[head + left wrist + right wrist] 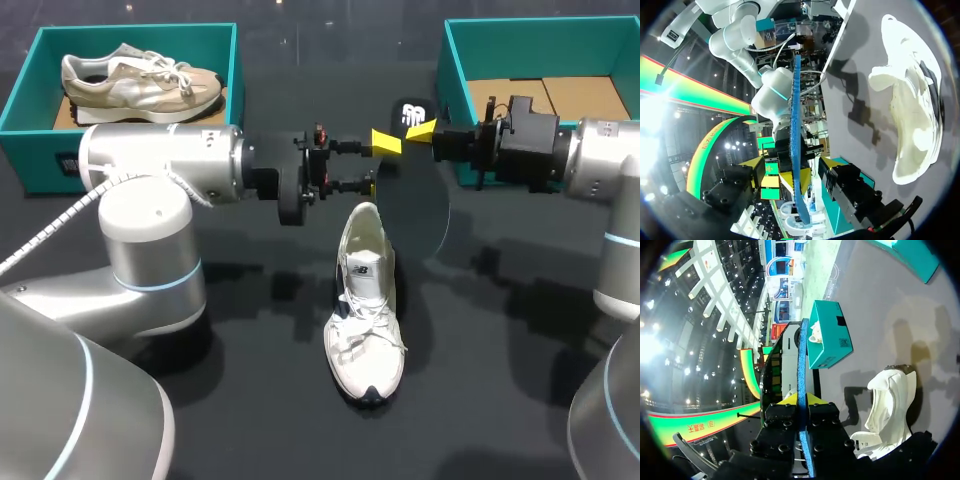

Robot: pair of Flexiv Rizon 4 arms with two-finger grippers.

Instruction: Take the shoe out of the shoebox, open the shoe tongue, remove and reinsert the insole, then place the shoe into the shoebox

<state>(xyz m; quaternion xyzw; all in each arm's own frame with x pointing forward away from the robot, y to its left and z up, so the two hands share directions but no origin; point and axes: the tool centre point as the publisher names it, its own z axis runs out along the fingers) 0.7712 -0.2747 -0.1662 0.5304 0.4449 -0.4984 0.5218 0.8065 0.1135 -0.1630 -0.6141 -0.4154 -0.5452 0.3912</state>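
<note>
A white shoe (365, 310) lies on the black table, toe toward the front edge, heel opening toward the back. Its insole (410, 115), dark with a white logo, hangs in the air above the heel. My right gripper (428, 128) is shut on the insole's edge from the right. My left gripper (378, 163) faces it from the left, its yellow tips on either side of the insole with gaps showing. The left wrist view has the blue insole edge (796, 125) standing between my open fingers (757, 167), the shoe (910, 105) off to one side. The right gripper (802, 402) pinches the insole (802, 365).
A teal shoebox (30, 90) at the back left holds a beige shoe (140, 82). A second teal shoebox (455, 70) at the back right shows only its cardboard floor. My two arms meet over the table's middle, above the white shoe.
</note>
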